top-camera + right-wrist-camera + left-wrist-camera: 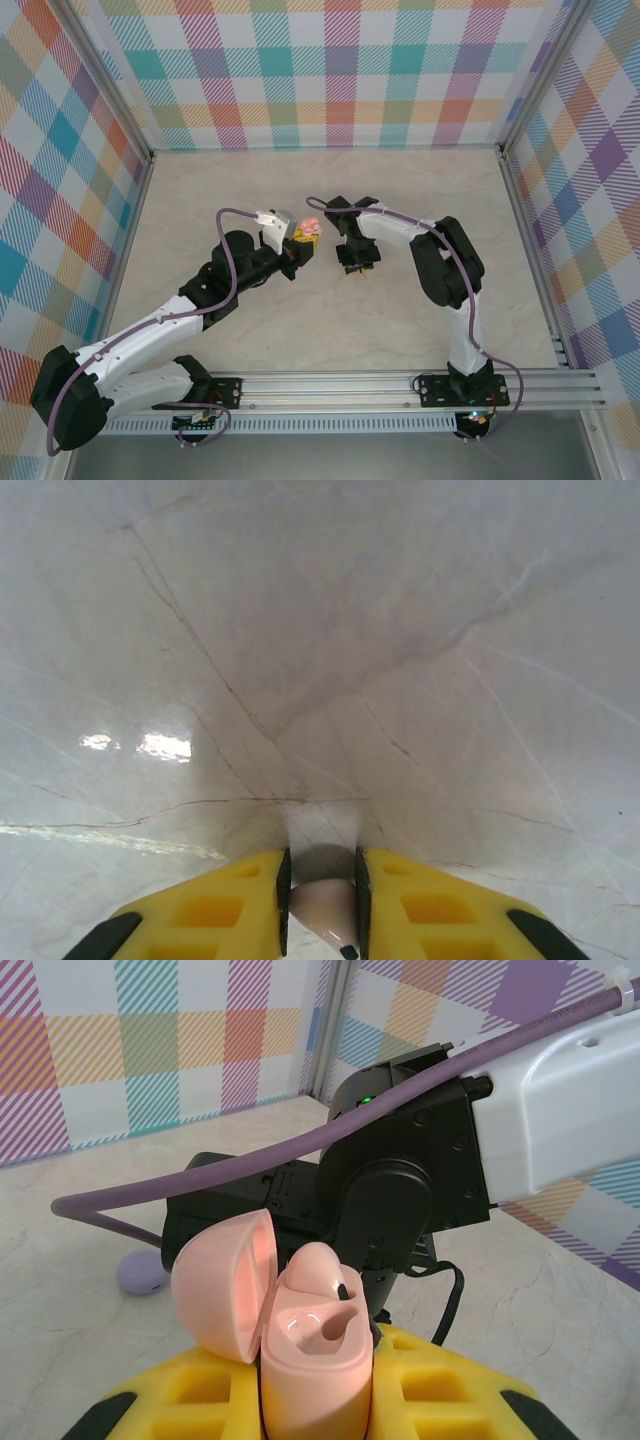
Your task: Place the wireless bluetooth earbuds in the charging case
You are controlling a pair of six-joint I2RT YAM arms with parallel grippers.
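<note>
Roughly halfway: case point(312, 1370), lid open, clamped in left gripper point(315, 1410) jaws mid-bench. One earbud point(316, 1265) looks seated; other socket empty. Right gripper point(322, 895) jaws pinch second earbud point(322, 908) just right of case, not yet inserted.

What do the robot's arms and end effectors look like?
The left arm and right arm have white links, black joints and a purple cable along each. The left end effector and right end effector have yellow fingers moulded with square pockets.
</note>
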